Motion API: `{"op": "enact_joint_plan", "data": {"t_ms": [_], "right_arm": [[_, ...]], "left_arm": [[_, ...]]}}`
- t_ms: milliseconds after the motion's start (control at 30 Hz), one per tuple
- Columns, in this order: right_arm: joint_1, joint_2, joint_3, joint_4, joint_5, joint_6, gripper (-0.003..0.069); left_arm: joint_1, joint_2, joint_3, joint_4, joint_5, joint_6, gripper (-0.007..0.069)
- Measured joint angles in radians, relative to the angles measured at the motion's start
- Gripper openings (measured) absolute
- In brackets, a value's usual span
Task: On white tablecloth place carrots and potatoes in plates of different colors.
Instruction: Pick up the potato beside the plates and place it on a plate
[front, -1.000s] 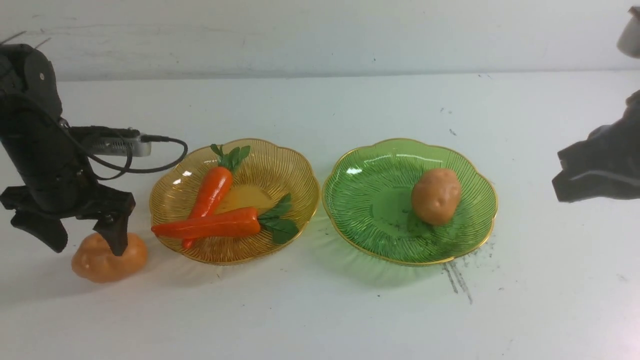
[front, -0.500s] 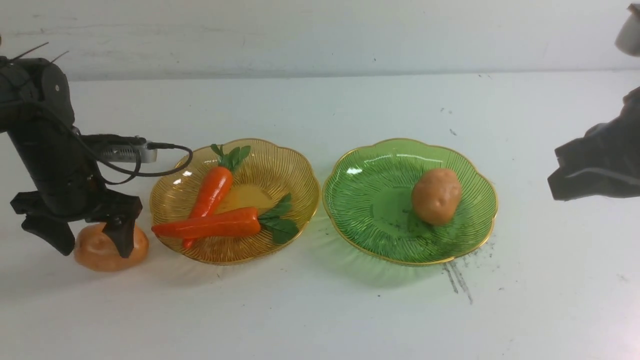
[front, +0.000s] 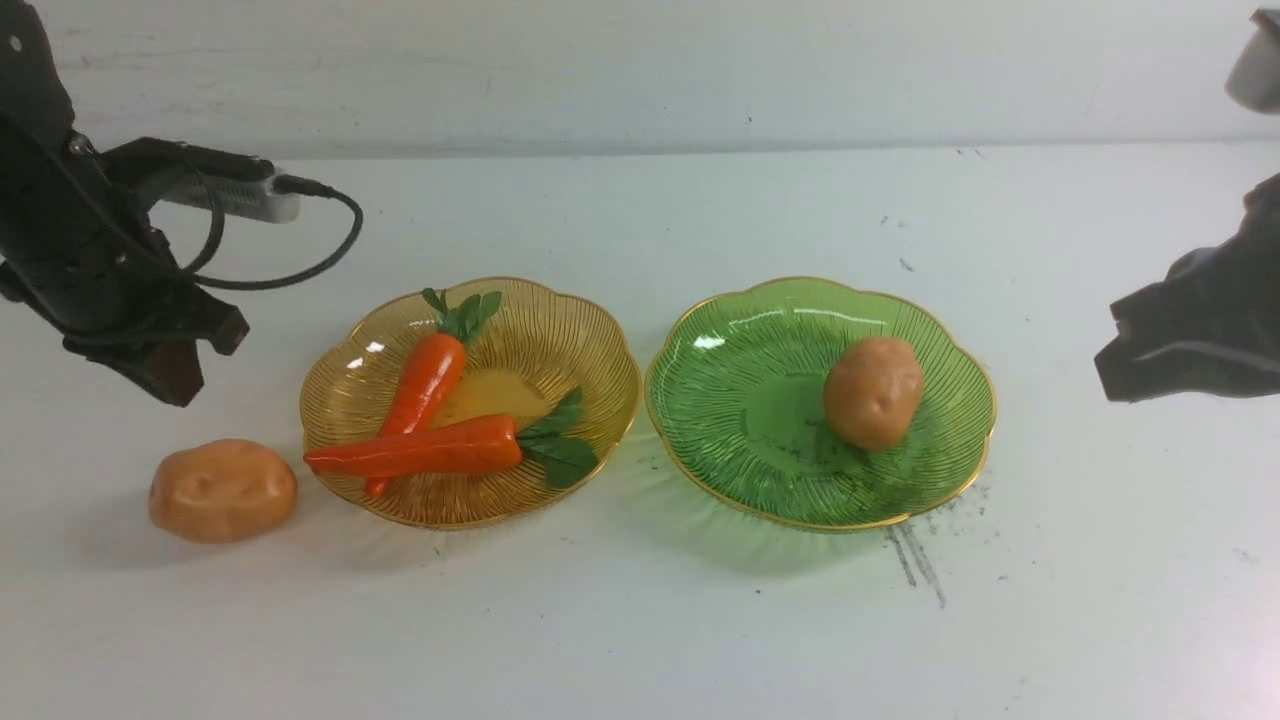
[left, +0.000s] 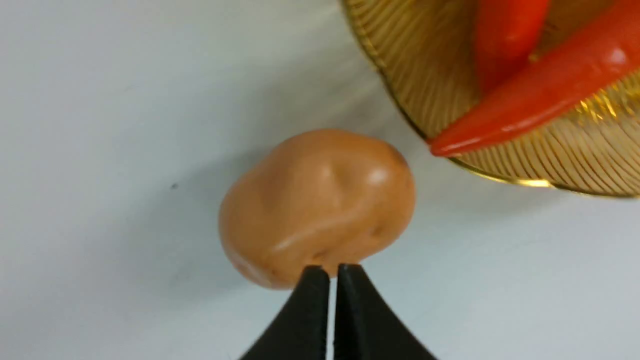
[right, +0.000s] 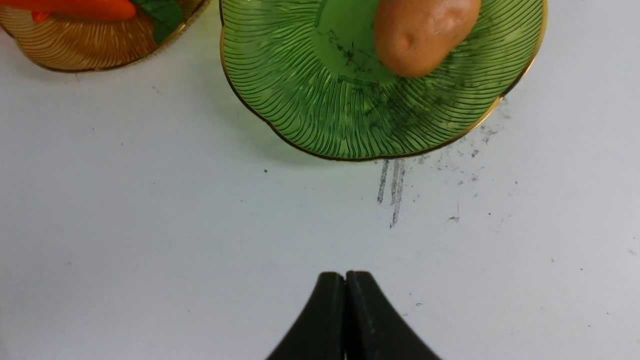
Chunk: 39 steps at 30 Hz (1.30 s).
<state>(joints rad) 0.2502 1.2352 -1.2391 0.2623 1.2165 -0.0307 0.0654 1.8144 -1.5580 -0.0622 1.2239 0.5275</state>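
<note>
Loose potato (front: 223, 491): beside amber plate (front: 622, 420), perhaps awaiting green | left jaws: closed, empty | right jaws: closed, empty

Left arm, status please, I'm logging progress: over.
Both grippers shut, empty. Carrots in amber plate; one potato on tablecloth, other in green plate.

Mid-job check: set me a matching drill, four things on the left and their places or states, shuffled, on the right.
1. carrots
2. potato nearest the left arm
3. other potato
4. left gripper

A. shut, holding nothing
B. in the green plate
C. in the amber plate
D. on the white cloth, outside both plates

Pairs: 1-C, 2-D, 3-B, 4-A
</note>
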Motion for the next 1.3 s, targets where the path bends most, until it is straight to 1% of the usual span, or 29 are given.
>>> {"op": "enact_joint_plan", "data": {"t_ms": [33, 67, 100, 133, 200, 267, 300, 367, 500, 633, 733, 833, 933, 1000, 1067, 1100, 1133, 1167, 1300], "right_arm": [[0.0, 0.0, 0.0, 0.0, 0.0, -0.001, -0.0015], [0.0, 0.0, 0.0, 0.0, 0.0, -0.003, -0.0015], [0.0, 0.0, 0.0, 0.001, 0.0, -0.004, -0.0015], [0.0, 0.0, 0.0, 0.001, 0.0, -0.005, -0.0015], [0.0, 0.0, 0.0, 0.001, 0.0, -0.013, -0.0015], [0.0, 0.0, 0.0, 0.001, -0.002, -0.015, -0.0015], [0.0, 0.0, 0.0, 0.001, -0.006, -0.015, -0.0015], [0.0, 0.0, 0.0, 0.001, -0.015, -0.017, -0.0015], [0.0, 0.0, 0.0, 0.001, -0.017, -0.018, -0.0015], [0.0, 0.0, 0.0, 0.001, -0.019, -0.019, -0.0015], [0.0, 0.0, 0.0, 0.001, -0.02, -0.019, -0.0015], [0.0, 0.0, 0.0, 0.001, -0.02, -0.019, -0.0015], [0.0, 0.0, 0.0, 0.001, -0.022, -0.019, -0.0015], [0.0, 0.0, 0.0, 0.001, -0.022, -0.019, -0.0015], [0.0, 0.0, 0.0, 0.001, -0.022, -0.019, -0.0015], [0.0, 0.0, 0.0, 0.001, -0.022, -0.019, -0.0015], [0.0, 0.0, 0.0, 0.001, -0.022, -0.019, -0.0015], [0.0, 0.0, 0.0, 0.001, -0.022, -0.019, -0.0015], [0.0, 0.0, 0.0, 0.001, -0.023, -0.019, -0.0015]], "left_arm": [[0.0, 0.0, 0.0, -0.004, 0.0, 0.0, -0.0001], [0.0, 0.0, 0.001, -0.03, 0.0, 0.163, -0.0003], [0.0, 0.002, 0.003, -0.049, 0.0, 0.298, -0.0003], [0.0, 0.003, 0.004, -0.062, 0.0, 0.364, -0.0003], [0.0, 0.008, 0.006, -0.08, 0.0, 0.557, -0.0003], [0.0, 0.011, 0.008, -0.088, 0.0, 0.679, -0.0003], [0.0, 0.011, 0.008, -0.088, 0.0, 0.708, -0.0003], [0.0, 0.011, 0.008, -0.088, 0.0, 0.719, -0.0002], [0.0, 0.011, 0.008, -0.105, 0.0, 0.658, 0.0023], [0.0, 0.011, 0.008, -0.116, 0.0, 0.596, 0.0078], [0.0, 0.011, 0.008, -0.104, 0.0, 0.574, 0.0143], [0.0, 0.011, 0.008, -0.097, 0.0, 0.559, 0.0241], [0.0, 0.011, 0.008, -0.074, 0.0, 0.503, 0.0435], [0.0, 0.013, 0.008, -0.058, 0.0, 0.488, 0.0515], [0.0, 0.025, 0.008, -0.031, -0.001, 0.482, 0.0629], [0.0, 0.027, 0.008, -0.029, -0.002, 0.482, 0.0635], [0.0, 0.04, 0.008, -0.017, -0.002, 0.482, 0.0665], [0.0, 0.051, 0.008, -0.01, -0.002, 0.482, 0.0676], [0.0, 0.088, 0.008, -0.005, -0.01, 0.482, 0.0683]]}}
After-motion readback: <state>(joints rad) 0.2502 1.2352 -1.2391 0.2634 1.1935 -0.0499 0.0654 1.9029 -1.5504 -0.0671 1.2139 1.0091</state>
